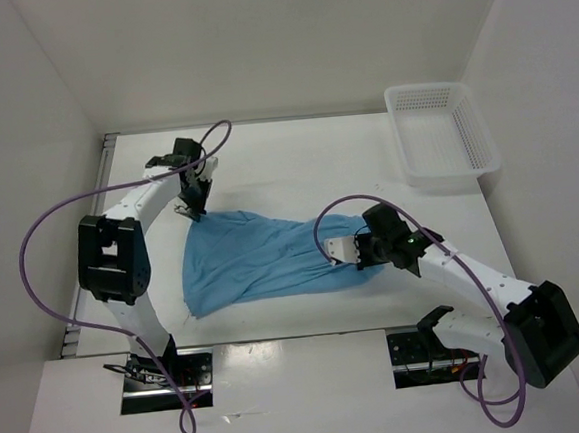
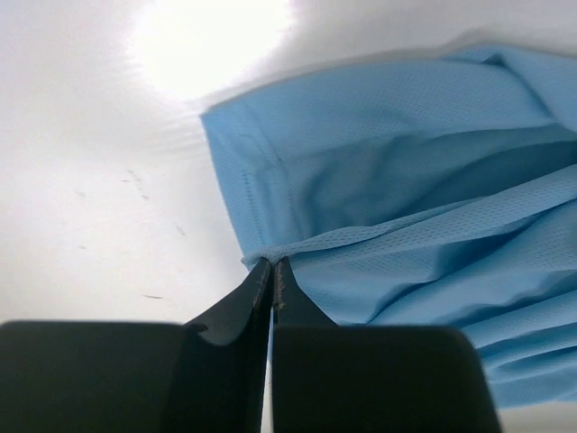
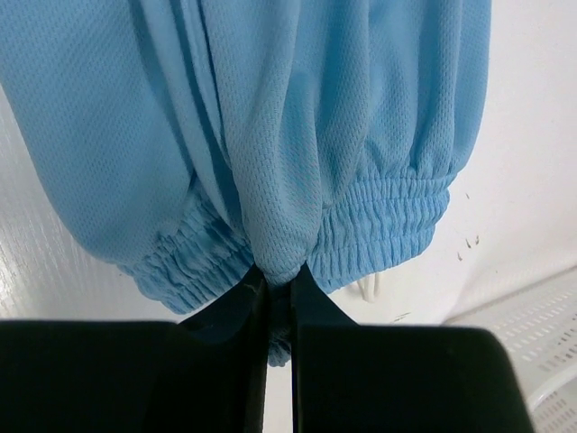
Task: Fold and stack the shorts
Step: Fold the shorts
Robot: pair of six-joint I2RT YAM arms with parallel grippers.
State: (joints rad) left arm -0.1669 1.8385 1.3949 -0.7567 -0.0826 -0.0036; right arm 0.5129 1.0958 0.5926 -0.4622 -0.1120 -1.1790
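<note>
- We're seeing the shorts (image 1: 263,259) lying spread on the bench (image 1: 295,156) between the two arms, with the waistband end toward the right arm and a leg hem toward the left arm.
- The left hand (image 2: 272,266) is sitting fully closed, its tips pinching a thin fold of cloth right at the hem corner on the far-left edge.
- The right hand (image 3: 278,275) is closed down on a small bunch of cloth at the gathered elastic waistband. The white drawstring (image 3: 368,289) is peeking out just beside the pinch and, as far as we can tell, isn't in it.
- We're judging the fabric to be light, thin mesh knit and completely limp. It's going to sag and drape between the two grips rather than hold a line.
- We're expecting some slip, since thin cloth in a fingertip pinch is likely to creep out under tension.
- For holds, we're favouring stitched edges. The hem corner and the elastic band are thicker and giving the fingers something to bite on, while mid-panel grabs are only going to bunch up.
- We're watching layer count on the left side. The wrist view isn't showing whether one layer or both are in the pinch.
- The white mesh basket (image 1: 442,134) is sitting in the far right corner, well apart from the cloth.
</note>
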